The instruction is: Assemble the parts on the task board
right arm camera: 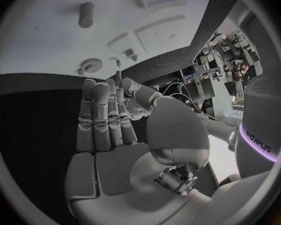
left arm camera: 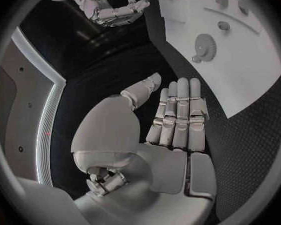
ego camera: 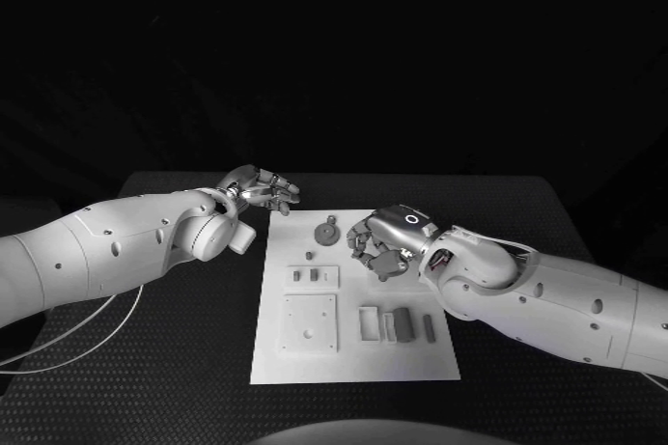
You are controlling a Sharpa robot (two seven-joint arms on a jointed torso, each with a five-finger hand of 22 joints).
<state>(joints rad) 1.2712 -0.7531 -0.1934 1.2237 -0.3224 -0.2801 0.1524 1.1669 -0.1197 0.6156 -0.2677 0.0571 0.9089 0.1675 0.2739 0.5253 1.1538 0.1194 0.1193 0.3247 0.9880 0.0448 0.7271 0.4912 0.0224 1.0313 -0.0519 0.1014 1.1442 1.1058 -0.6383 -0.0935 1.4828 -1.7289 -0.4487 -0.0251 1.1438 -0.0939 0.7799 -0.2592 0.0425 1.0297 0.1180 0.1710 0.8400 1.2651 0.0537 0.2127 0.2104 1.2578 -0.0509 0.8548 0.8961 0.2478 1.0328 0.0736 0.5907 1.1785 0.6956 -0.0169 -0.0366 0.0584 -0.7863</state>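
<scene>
The left arm (ego camera: 125, 242) comes in from the left side and bends at the wrist, and the left hand (ego camera: 259, 188) is at its end, with the fingers a little curled. In the left wrist view the fingers (left arm camera: 178, 115) are straight, side by side, and hold nothing. The right arm (ego camera: 557, 300) reaches in from the right side. The right hand (ego camera: 386, 237) hangs with the fingers bent downward; in the right wrist view its fingers (right arm camera: 103, 115) are stretched flat together, with a small thin part pinched between them and the thumb.

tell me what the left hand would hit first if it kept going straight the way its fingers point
Probably the round grey gear part near the corner of the white task board. The left hand is flat and holds nothing, its fingers aimed at that corner; height above the board is unclear.
</scene>
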